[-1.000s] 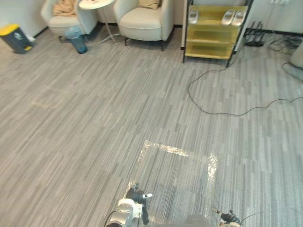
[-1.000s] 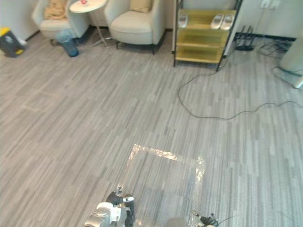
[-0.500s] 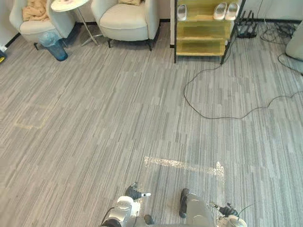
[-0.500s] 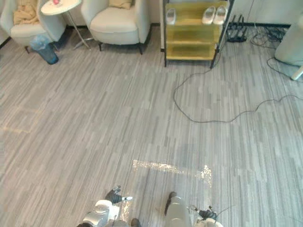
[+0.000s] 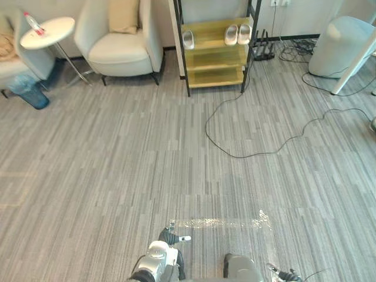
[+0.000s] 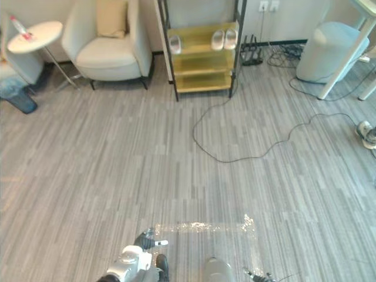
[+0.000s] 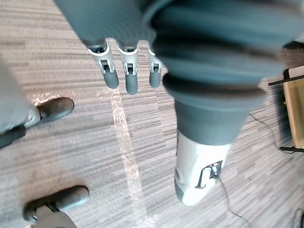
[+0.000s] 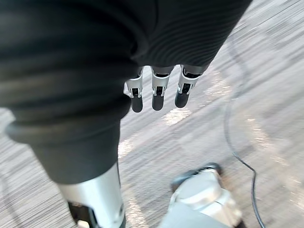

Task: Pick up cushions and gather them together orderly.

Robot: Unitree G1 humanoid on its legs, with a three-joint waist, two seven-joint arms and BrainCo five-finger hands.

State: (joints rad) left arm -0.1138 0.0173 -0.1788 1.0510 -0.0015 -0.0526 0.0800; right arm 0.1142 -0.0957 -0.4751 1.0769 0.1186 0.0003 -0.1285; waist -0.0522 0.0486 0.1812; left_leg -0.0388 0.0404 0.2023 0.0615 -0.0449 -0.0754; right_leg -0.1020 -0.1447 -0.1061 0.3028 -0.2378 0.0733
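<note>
A beige cushion (image 5: 123, 14) stands upright against the back of a cream armchair (image 5: 120, 53) at the far left of the room. At the left edge, a tan cushion or cloth (image 5: 4, 46) lies on a second armchair. My left hand (image 7: 126, 71) hangs over the grey plank floor, fingers straight, open and empty. My right hand (image 8: 158, 93) hangs the same way, open with nothing in it. Both hands are far from the cushions.
A round white side table (image 5: 47, 30) with a bottle and a blue bin (image 5: 29, 95) stand between the armchairs. A yellow shelf rack (image 5: 214, 51) holds white shoes. A grey pouf (image 5: 339, 36) is far right. A black cable (image 5: 235, 154) snakes across the floor; shiny tape (image 5: 217, 223) lies near me.
The camera has swung right: the armchairs and shelf rack have slid left in the picture and the grey pouf has come into view. Both hands still hang open.
</note>
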